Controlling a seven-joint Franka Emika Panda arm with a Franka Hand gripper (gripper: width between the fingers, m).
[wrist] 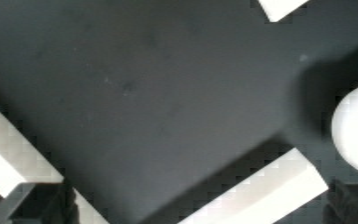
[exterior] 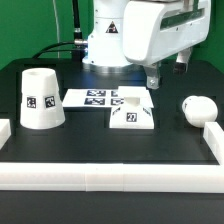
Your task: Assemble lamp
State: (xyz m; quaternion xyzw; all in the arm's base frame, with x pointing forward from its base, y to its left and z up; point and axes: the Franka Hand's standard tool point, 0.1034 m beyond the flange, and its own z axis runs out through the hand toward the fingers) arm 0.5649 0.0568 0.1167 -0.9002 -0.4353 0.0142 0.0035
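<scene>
The white cone shade (exterior: 42, 98) stands upright at the exterior view's left. The flat square base (exterior: 132, 112) lies near the middle, with a raised tagged block on it. The rounded bulb (exterior: 198, 108) lies at the right, and its edge also shows in the wrist view (wrist: 357, 130). My gripper (exterior: 153, 80) hangs above the table between the base and the bulb, touching neither. In the wrist view my gripper (wrist: 190, 205) is open and empty. Its dark fingers (wrist: 25, 205) stand far apart at the frame's two corners.
The marker board (exterior: 95, 97) lies flat behind the base. White border rails run along the front (exterior: 110, 178), the right (exterior: 212, 135) and the left (exterior: 4, 130). A white rail strip (wrist: 247, 185) crosses the wrist view under the fingers. The robot's base (exterior: 110, 40) stands at the back.
</scene>
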